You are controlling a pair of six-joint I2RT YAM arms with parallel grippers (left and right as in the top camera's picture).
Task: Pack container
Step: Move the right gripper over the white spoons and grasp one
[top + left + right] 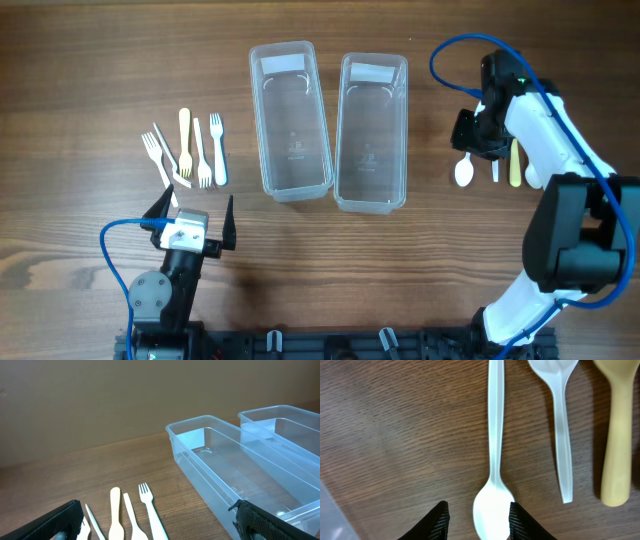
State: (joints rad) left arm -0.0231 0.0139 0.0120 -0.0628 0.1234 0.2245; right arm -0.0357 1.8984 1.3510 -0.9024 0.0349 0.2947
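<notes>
Barely started. Two containers (291,130) mid-table, both empty; forks (203,155) at left, spoons (515,165) at right, none packed. Right jaws half closed above white spoon (494,505) bowl on table, no grip yet. Left jaws wide open, empty, by forks.

I see even, soft light from overhead on all three feeds. Wooden table (80,60) bright, grain crisp. Pale sheen on far ends of clear containers (290,120). Right wrist feed: thin dark shadow along left edge of wooden spoon (617,435); white spoon (495,460) sharp. Left wrist feed: far backdrop (100,400) dim, soft.
</notes>
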